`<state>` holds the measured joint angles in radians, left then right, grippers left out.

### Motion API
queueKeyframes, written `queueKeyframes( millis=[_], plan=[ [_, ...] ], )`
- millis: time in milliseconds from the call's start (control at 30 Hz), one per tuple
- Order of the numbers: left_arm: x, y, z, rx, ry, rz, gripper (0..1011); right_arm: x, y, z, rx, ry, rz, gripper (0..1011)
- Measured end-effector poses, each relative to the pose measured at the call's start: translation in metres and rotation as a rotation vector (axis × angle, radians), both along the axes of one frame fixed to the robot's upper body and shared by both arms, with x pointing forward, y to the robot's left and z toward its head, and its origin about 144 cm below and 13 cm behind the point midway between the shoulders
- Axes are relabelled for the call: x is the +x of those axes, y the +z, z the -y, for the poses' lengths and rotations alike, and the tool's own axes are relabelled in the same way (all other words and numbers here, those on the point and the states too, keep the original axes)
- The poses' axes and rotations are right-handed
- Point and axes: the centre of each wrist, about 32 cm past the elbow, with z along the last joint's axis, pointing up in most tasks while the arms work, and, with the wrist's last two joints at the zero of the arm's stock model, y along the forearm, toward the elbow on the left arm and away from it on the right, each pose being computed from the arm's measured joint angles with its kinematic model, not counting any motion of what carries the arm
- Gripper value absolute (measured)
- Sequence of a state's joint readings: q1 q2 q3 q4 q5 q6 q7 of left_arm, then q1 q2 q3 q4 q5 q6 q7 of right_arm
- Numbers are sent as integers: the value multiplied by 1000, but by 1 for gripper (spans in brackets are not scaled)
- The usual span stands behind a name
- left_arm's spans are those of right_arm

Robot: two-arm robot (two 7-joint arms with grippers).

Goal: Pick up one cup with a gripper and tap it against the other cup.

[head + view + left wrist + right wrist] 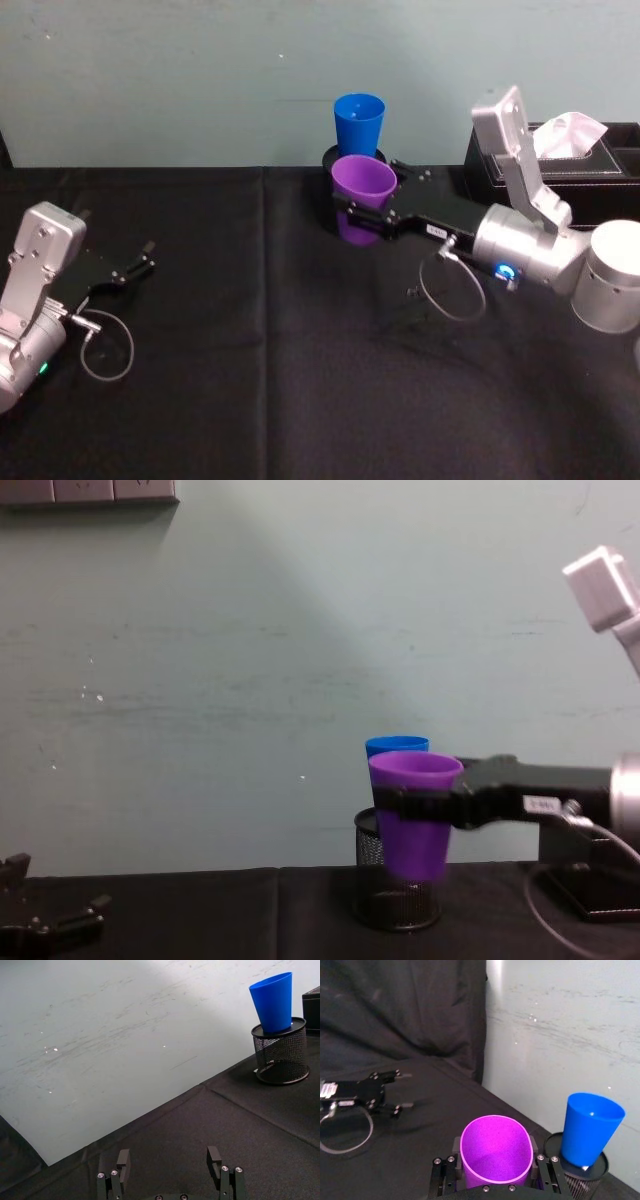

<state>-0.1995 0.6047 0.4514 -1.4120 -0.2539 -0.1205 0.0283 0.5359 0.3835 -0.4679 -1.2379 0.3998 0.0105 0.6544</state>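
My right gripper is shut on the purple cup and holds it upright above the black cloth, as the chest view shows it. In the right wrist view the purple cup sits between the fingers. The blue cup stands on an upturned black mesh pen holder by the wall, just behind the purple one. A small gap separates the purple cup from the blue cup. My left gripper rests open and empty at the table's left.
A black tissue box stands at the back right, behind my right arm. The pale wall runs close behind the pen holder. Black cloth covers the table, with open room in the middle and front.
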Motion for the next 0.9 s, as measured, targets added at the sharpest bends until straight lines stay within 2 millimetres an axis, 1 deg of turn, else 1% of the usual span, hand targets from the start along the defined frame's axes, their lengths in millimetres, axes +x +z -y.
queueKeyframes(
  millis=[200, 300, 333, 400, 633, 900],
  plan=[
    [0, 0, 0, 0, 0, 0, 1000, -16, -20, 11, -5, 24, 4, 724],
    [0, 0, 0, 0, 0, 0, 1000, -20, -28, 15, -8, 31, 2, 724],
    [0, 0, 0, 0, 0, 0, 1000, -22, -34, 18, -10, 35, -2, 724],
    [0, 0, 0, 0, 0, 0, 1000, -23, -42, 21, -10, 35, -14, 724],
    [0, 0, 0, 0, 0, 0, 1000, -24, -58, 25, -16, 29, -55, 724],
    [0, 0, 0, 0, 0, 0, 1000, -24, -67, 25, -21, 20, -88, 726]
  ],
)
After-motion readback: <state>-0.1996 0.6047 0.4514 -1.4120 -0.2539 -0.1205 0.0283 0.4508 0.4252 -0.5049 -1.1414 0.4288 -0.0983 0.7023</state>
